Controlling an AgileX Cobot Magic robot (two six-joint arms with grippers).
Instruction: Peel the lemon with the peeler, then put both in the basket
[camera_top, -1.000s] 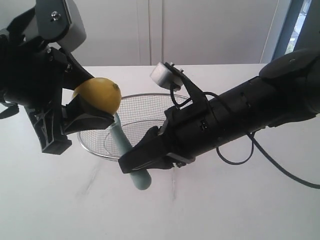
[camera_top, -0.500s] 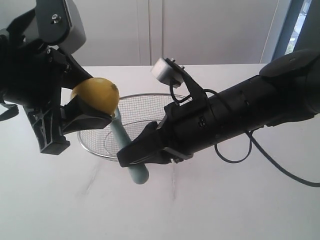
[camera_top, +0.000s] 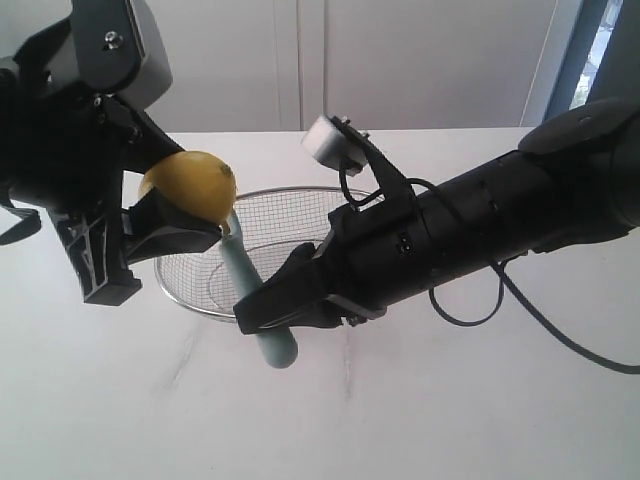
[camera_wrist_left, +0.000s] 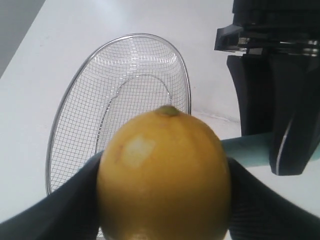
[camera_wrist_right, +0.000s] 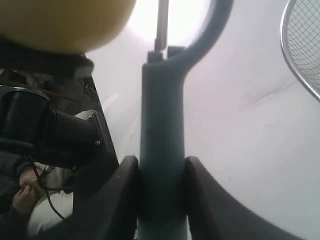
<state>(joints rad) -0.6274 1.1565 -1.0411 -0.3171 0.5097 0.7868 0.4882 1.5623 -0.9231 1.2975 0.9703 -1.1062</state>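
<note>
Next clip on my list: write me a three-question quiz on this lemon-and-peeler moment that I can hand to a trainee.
1. Fill the gap: the right gripper clamps the peeler by its ____.
2. Choose one: the left gripper is shut on A) the peeler, B) the lemon, C) nothing.
3. True or false: the lemon lies in the basket.

Key: 1 handle; 2 B; 3 false, the lemon is held up in the air, not resting in the basket.
</note>
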